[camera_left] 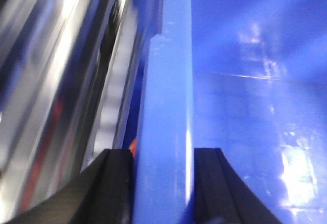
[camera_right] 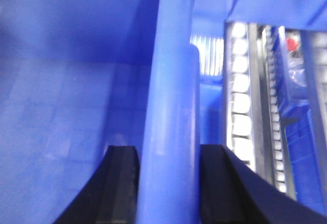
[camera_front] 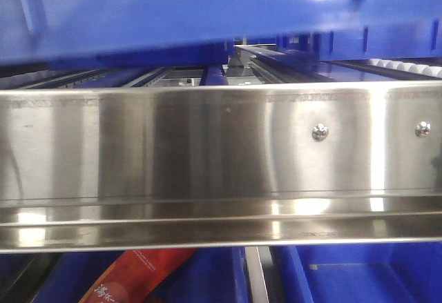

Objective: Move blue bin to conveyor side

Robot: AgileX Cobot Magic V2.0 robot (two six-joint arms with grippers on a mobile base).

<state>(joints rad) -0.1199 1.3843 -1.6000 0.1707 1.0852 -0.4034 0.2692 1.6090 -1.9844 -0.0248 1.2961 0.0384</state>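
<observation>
The blue bin is large and glossy and fills the top of the front view, held above a steel rail. In the left wrist view my left gripper is shut on the blue bin's thick left rim, one black finger on each side. In the right wrist view my right gripper is shut on the bin's right rim the same way. The bin's smooth inner walls and floor show in both wrist views. The conveyor is partly in view.
A wide stainless steel rail with screws crosses the front view below the bin. White rollers in a steel track run to the right of the bin. Other blue crates and a red packet lie below the rail.
</observation>
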